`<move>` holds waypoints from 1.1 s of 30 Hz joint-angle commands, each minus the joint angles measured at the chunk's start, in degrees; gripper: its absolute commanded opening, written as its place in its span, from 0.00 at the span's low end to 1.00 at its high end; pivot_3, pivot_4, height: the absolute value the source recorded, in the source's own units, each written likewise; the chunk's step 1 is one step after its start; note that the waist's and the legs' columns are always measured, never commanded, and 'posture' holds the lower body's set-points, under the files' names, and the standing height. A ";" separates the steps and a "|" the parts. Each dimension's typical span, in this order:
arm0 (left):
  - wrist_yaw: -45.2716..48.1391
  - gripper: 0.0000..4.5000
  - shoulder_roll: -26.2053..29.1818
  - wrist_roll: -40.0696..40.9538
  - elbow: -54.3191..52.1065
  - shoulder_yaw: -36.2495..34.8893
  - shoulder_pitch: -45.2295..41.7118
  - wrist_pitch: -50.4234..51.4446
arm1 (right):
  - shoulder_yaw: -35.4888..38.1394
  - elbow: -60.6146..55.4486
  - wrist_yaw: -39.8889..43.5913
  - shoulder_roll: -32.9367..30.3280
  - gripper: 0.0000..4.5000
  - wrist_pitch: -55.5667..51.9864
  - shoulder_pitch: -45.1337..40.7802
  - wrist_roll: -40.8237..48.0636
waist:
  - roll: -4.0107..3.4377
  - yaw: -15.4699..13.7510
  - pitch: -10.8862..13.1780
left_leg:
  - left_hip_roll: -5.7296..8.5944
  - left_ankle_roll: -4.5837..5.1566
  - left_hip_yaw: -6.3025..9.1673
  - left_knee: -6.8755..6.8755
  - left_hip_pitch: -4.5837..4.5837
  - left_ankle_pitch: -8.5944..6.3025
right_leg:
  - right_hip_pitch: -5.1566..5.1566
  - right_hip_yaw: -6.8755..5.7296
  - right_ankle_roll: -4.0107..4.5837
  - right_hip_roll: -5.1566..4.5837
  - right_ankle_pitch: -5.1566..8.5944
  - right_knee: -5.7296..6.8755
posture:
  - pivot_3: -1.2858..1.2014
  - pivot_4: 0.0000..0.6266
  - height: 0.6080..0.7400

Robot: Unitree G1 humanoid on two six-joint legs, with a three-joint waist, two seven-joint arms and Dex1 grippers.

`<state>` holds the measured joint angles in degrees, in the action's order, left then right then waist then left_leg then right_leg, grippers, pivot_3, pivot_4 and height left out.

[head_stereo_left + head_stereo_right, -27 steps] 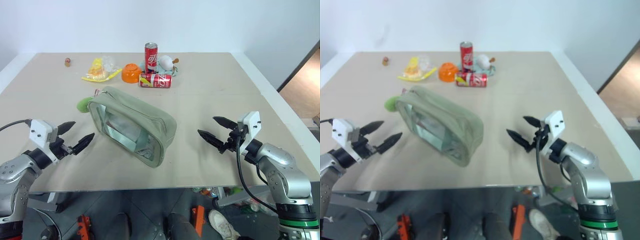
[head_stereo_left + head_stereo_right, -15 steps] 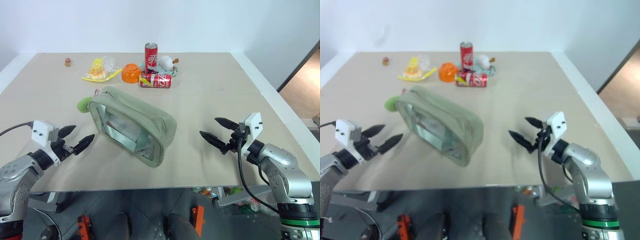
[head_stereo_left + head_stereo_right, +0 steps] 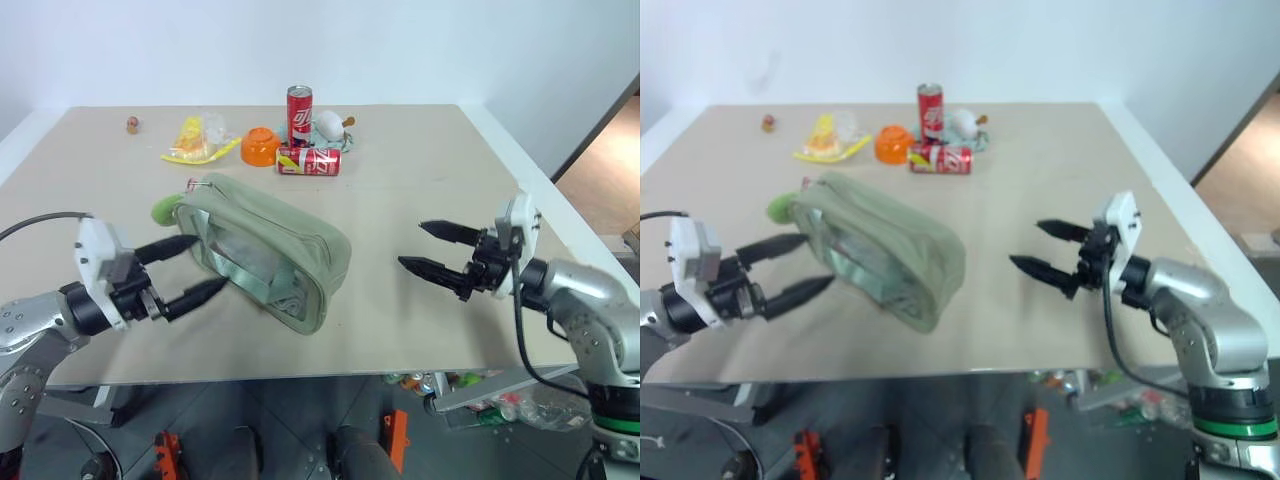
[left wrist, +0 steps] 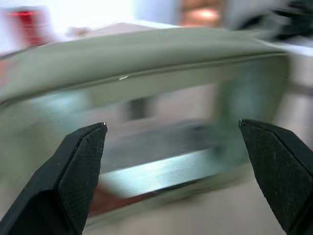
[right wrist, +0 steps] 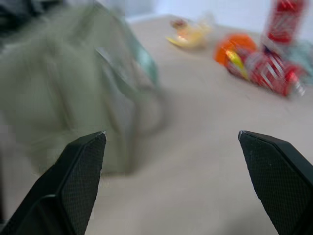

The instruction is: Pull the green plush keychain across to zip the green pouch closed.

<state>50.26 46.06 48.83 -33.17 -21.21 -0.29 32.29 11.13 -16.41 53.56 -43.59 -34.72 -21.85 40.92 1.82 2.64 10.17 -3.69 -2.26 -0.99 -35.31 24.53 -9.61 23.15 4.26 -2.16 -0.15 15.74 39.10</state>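
Soft sage fabric, so the green pouch (image 3: 268, 252) between both spread, empty tools will probably sag; pinch the fuzzy, light green plush keychain (image 3: 165, 208) just past the left tool (image 3: 192, 268).

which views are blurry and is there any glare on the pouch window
Left wrist view: the green pouch is smeared with blur, and a bright streak of glare lies across its clear window. Right wrist view: the pouch and the red cans are blurred too. Left eye view: crisp, with faint reflections in the window.
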 commanded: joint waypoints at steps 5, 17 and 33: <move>0.18 1.00 0.61 3.94 -3.72 6.12 -4.43 3.22 | -9.61 -0.30 -2.81 7.51 1.00 -1.68 -7.81 -1.47 | 0.02 0.05 0.00 | -0.02 0.01 0.09 -0.02 0.03 0.01 | 0.01 -0.02 0.02 0.09 -0.02 0.00 | 0.52 0.24 1.00; -1.10 1.00 1.06 4.25 -4.47 6.89 -5.40 4.57 | -12.60 6.87 0.23 12.14 0.58 -1.21 -11.48 -3.34 | 0.02 -0.01 0.00 | -0.01 0.04 0.12 -0.04 0.19 -0.02 | 0.13 -0.04 -0.01 0.09 0.00 -0.02 | 0.52 0.24 1.00; -2.94 1.00 0.90 3.23 -4.97 7.55 -4.75 4.19 | -14.73 15.13 14.05 7.23 0.02 3.02 -18.42 -8.24 | 0.00 0.00 0.02 | 0.00 0.03 0.08 -0.07 0.18 -0.02 | 0.13 -0.03 -0.01 0.08 -0.03 -0.02 | 0.52 0.24 1.00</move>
<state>47.52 46.39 52.19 -36.66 -13.29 -4.88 36.78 -4.41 -2.94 65.02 -35.15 -34.55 -37.56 34.06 1.82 2.64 10.19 -3.69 -2.23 -0.92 -35.39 24.69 -9.62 23.28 4.23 -2.16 -0.07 15.69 39.08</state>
